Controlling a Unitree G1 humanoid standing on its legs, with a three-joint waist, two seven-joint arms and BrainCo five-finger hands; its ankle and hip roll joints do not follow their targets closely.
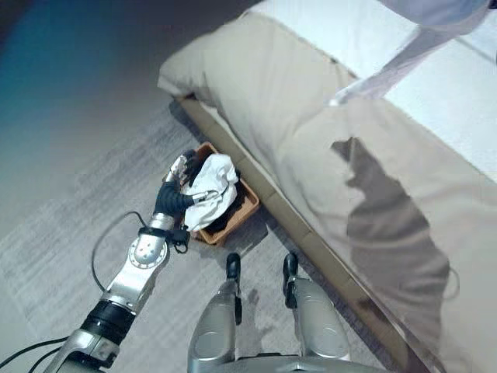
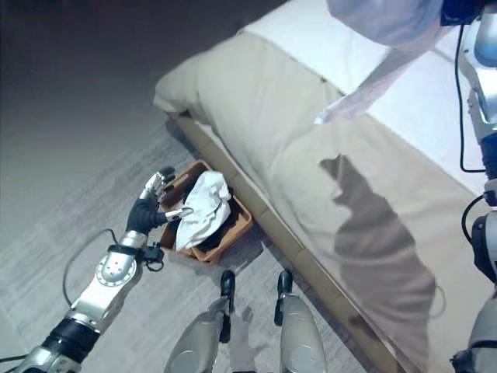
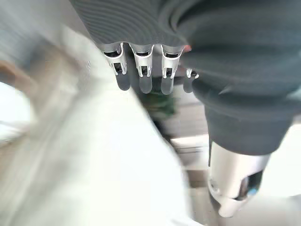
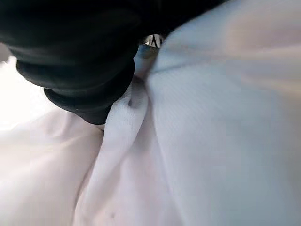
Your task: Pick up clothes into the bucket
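Fingers [image 1: 203,197] of left hand [image 2: 147,208] on one white garment [image 1: 213,180], one bucket [image 2: 233,228].

Grey carpeted floor [image 1: 70,233] extends beneath and to the left of the left hand [image 1: 180,190]. A low bed [image 1: 311,155] lies to its right: beige cover, white sheet beyond, wooden base rail [image 1: 311,241] along the floor.
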